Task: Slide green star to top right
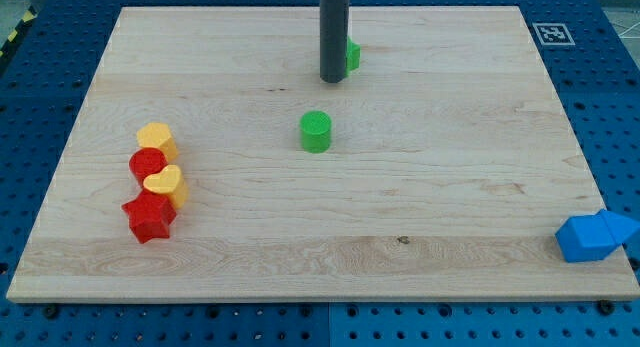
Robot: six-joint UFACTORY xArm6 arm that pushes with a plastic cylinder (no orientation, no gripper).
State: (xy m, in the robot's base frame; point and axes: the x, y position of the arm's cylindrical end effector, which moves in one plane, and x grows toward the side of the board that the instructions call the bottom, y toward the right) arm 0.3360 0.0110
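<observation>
The green star (353,55) sits near the view's top centre, mostly hidden behind my rod; only its right edge shows. My tip (333,80) rests on the board just left of and touching or nearly touching the star. A green cylinder (315,131) stands below the tip, near the board's middle.
At the view's left stands a cluster: a yellow block (156,139), a red round block (147,165), a yellow heart (165,183) and a red star (148,217). Two blue blocks (594,236) sit at the bottom right corner. The wooden board (450,167) lies on a blue pegboard.
</observation>
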